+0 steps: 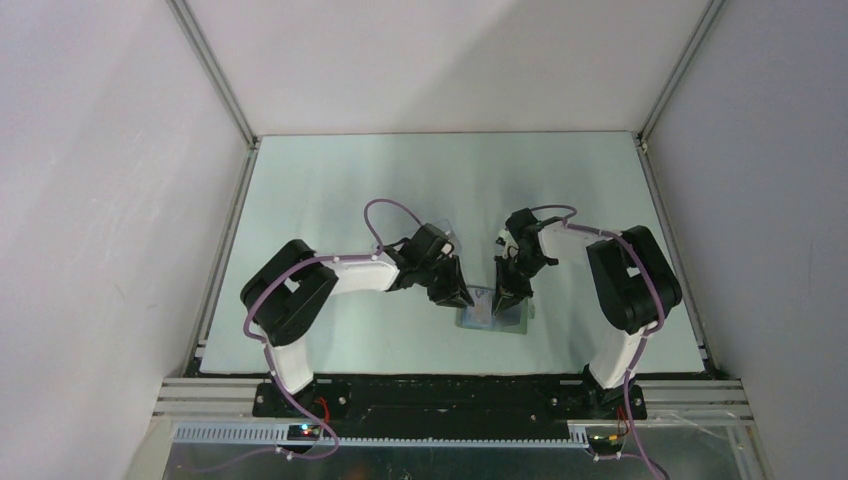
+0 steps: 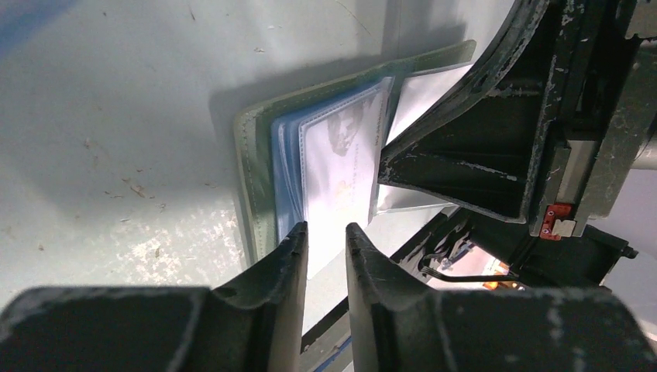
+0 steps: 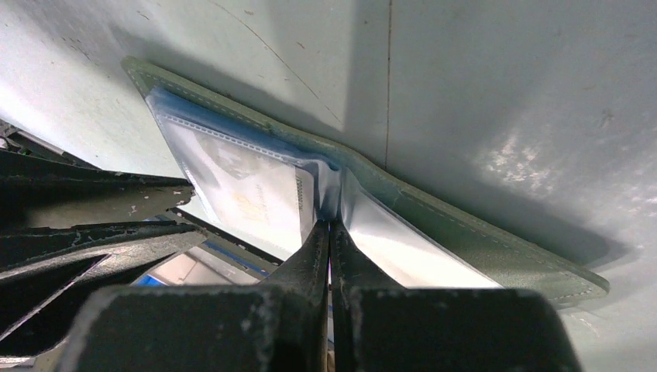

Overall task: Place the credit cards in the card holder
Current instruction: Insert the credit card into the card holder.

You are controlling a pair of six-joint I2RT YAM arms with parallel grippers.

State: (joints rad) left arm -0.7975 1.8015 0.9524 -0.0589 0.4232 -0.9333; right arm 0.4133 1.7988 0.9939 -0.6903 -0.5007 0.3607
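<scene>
The card holder (image 1: 490, 315) lies open on the table near the front edge, grey-green cover down and blue and clear sleeves up. In the left wrist view its cover (image 2: 252, 155) frames a pale credit card (image 2: 341, 163) inside a clear sleeve. The card also shows in the right wrist view (image 3: 248, 194), beside the cover (image 3: 480, 232). My left gripper (image 2: 325, 231) is narrowly open over the sleeves' near edge and grips nothing. My right gripper (image 3: 330, 226) is shut at the fold, pinching a thin clear sleeve leaf. Both grippers (image 1: 462, 298) (image 1: 505, 298) meet over the holder.
The table's front edge and black rail (image 1: 450, 385) lie a little in front of the card holder. A clear plastic thing (image 1: 445, 232) peeks out behind the left wrist. Grey walls enclose the table on three sides.
</scene>
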